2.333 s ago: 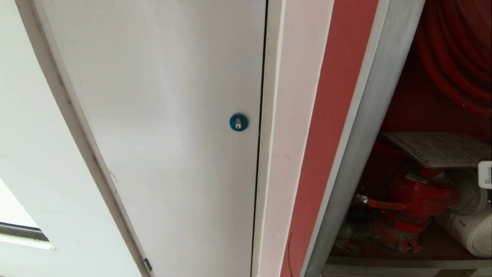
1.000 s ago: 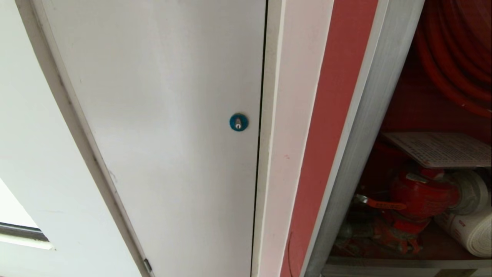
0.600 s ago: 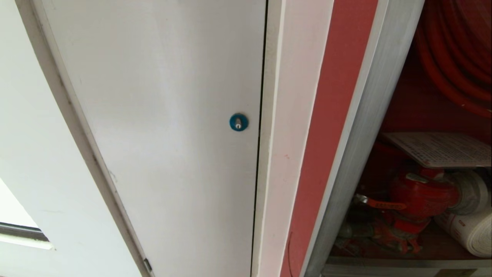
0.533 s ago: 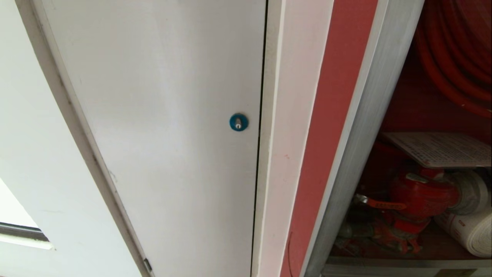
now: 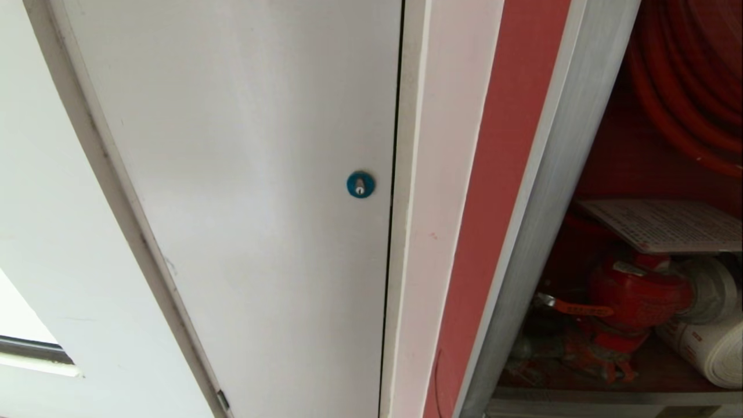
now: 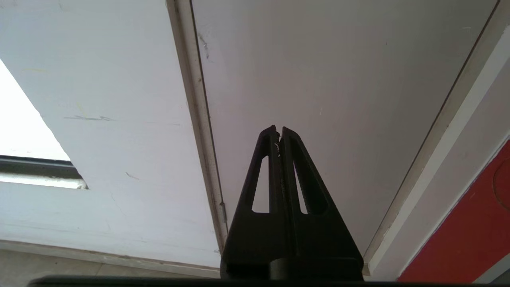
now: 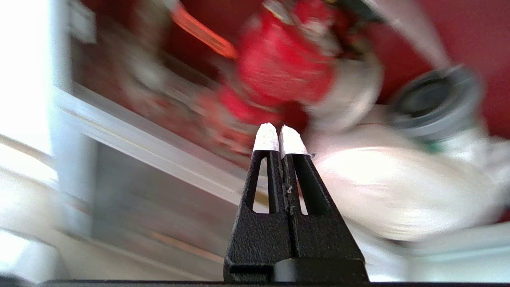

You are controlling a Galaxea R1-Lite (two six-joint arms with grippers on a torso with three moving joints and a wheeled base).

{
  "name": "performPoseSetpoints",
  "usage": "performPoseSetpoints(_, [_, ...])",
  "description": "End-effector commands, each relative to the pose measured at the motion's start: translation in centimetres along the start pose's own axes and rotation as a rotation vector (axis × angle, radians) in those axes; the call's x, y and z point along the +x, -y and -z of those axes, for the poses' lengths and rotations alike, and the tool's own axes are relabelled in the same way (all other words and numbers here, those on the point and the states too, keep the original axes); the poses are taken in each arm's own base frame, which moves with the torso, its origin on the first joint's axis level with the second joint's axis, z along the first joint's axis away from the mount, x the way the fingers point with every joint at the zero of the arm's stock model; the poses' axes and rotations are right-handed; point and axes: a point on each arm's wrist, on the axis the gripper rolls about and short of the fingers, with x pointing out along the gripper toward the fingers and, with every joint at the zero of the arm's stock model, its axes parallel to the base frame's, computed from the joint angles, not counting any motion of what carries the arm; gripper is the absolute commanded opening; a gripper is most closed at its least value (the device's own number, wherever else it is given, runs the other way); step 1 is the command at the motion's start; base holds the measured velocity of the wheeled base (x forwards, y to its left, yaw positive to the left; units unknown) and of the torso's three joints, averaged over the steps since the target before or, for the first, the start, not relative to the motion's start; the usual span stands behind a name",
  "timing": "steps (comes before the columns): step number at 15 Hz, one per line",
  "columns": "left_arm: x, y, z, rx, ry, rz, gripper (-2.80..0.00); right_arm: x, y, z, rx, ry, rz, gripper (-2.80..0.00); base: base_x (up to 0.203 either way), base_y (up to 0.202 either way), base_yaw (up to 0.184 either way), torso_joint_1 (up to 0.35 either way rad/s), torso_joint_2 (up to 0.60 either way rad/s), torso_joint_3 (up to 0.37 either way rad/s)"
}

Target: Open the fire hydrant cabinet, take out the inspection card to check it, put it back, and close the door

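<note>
Card: inspection card point(image 5: 667, 225) lies flat atop the red valve point(image 5: 635, 293), mid-cabinet near its right edge, nothing gripping it.
Change: a white pincer tip seen at the card's right edge earlier is gone from head view; card looks put back, so closing is next, prob.
Cabinet: fire hydrant cabinet point(image 5: 545, 191) open; holds hose reel point(image 5: 691, 81), valve, rolled hose point(image 5: 708, 348).
Right pincer point(image 7: 279, 137): closed, empty, outside the cabinet facing the valve.
Left pincer point(image 6: 277, 130): closed, empty, parked by white door point(image 5: 249, 191).
</note>
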Motion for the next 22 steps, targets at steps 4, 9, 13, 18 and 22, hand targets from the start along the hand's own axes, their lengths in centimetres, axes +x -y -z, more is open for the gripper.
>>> performPoseSetpoints(4, [0.1, 0.0, 0.2, 0.000, -0.007, -0.001, -2.80, -2.3, -1.5, 3.4, 0.372, 0.129, -0.019, -2.80, 0.000, 0.000, 0.000, 0.000, 0.00, 0.000])
performPoseSetpoints(9, [0.1, 0.0, 0.2, 0.000, -0.007, -0.001, -2.80, -3.4, -3.2, 6.6, 0.512, 0.228, 0.016, -2.80, 0.000, 0.000, 0.000, 0.000, 0.00, 0.000])
performPoseSetpoints(13, [0.1, 0.0, 0.2, 0.000, -0.007, -0.001, -2.80, -1.0, -4.2, 8.8, 0.549, 0.225, 0.032, -2.80, 0.000, 0.000, 0.000, 0.000, 0.00, 0.000])
performPoseSetpoints(18, [0.1, 0.0, 0.2, 0.000, -0.007, -0.001, -2.80, 1.1, -5.0, 10.5, 0.514, 0.281, 0.086, -2.80, 0.000, 0.000, 0.000, 0.000, 0.00, 0.000])
performPoseSetpoints(22, [0.1, 0.0, 0.2, 0.000, -0.007, -0.001, -2.80, 1.3, -5.4, 11.2, 0.499, 0.204, 0.061, -2.80, 0.000, 0.000, 0.000, 0.000, 0.00, 0.000])
